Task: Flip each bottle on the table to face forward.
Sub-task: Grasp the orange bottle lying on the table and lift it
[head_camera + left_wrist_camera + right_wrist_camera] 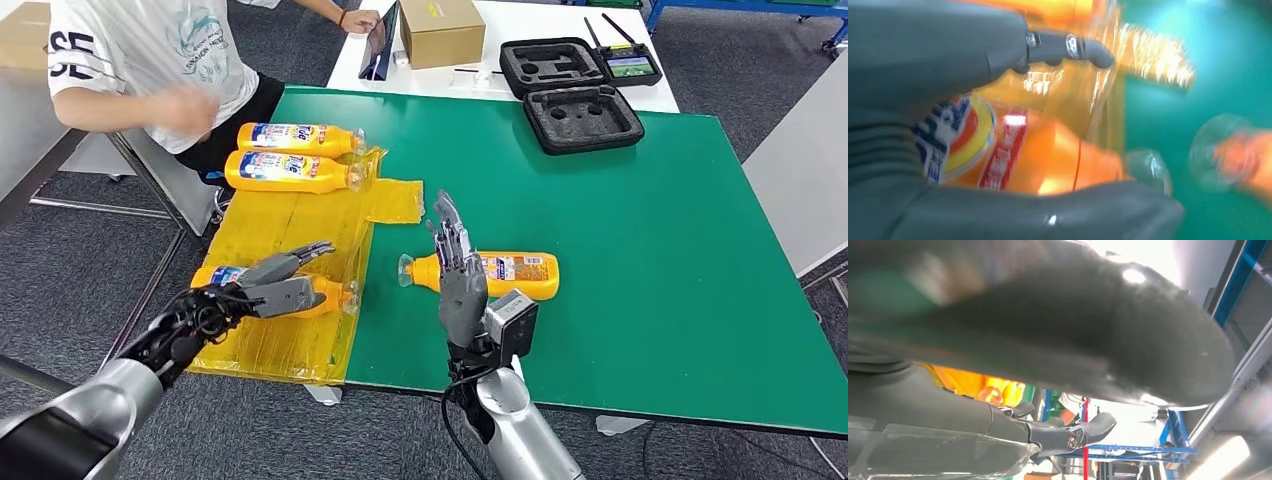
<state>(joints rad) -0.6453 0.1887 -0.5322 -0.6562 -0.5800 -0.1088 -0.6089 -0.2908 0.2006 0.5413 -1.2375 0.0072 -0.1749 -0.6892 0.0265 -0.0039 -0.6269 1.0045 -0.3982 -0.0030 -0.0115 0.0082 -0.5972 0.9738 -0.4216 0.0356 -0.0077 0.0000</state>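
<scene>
Near the tabletop's front left corner, the left hand [278, 283] is open above an orange bottle [335, 297] lying on its side on the yellow plastic sheet [290, 235]. Close to the front edge, the right hand [457, 272] stands upright with fingers spread, holding nothing, just in front of a second bottle [515, 274] lying on the green tabletop [680, 260]. Two more bottles [295, 155] lie by the back left corner, near a person [150, 60].
</scene>
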